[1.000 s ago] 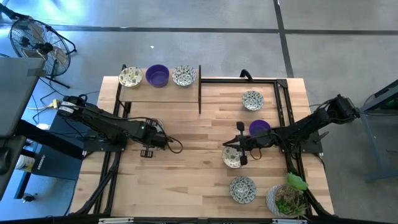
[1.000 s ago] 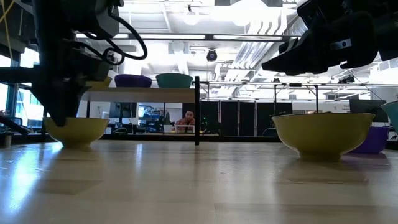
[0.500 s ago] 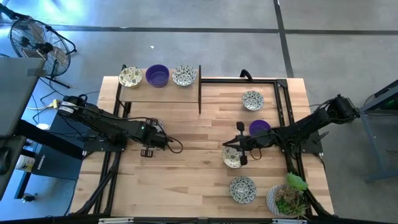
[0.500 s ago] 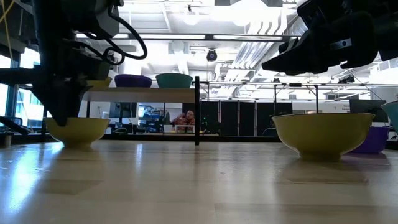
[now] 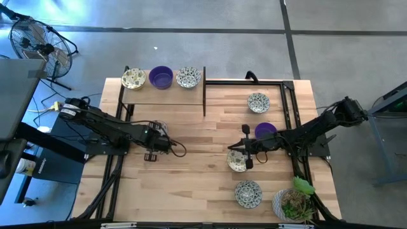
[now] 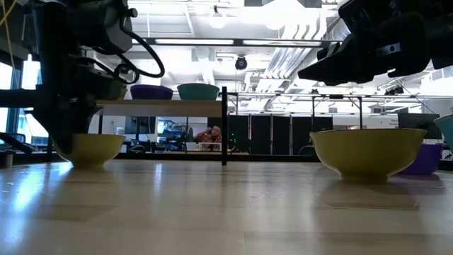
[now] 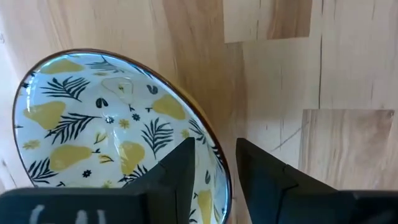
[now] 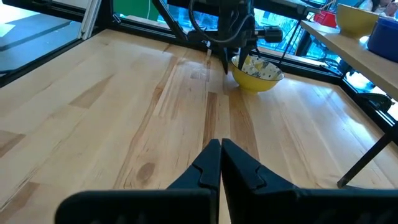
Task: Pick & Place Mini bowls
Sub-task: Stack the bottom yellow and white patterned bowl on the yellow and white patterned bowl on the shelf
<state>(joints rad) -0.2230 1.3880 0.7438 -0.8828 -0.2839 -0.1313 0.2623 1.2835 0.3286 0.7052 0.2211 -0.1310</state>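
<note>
straddling the rim: left gripper (image 7: 211, 171) on the yellow pear-pattern bowl (image 7: 93, 124)
its jaws stand slightly spread, one finger inside the rim and one outside, the bowl resting on the table (image 5: 191, 137) at its left side; right gripper (image 8: 220, 163), jaws pressed together, hangs well apart.

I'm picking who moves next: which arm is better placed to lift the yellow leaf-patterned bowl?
Left: the left gripper already straddles the yellow bowl's rim. The right gripper is shut, across the table.
</note>
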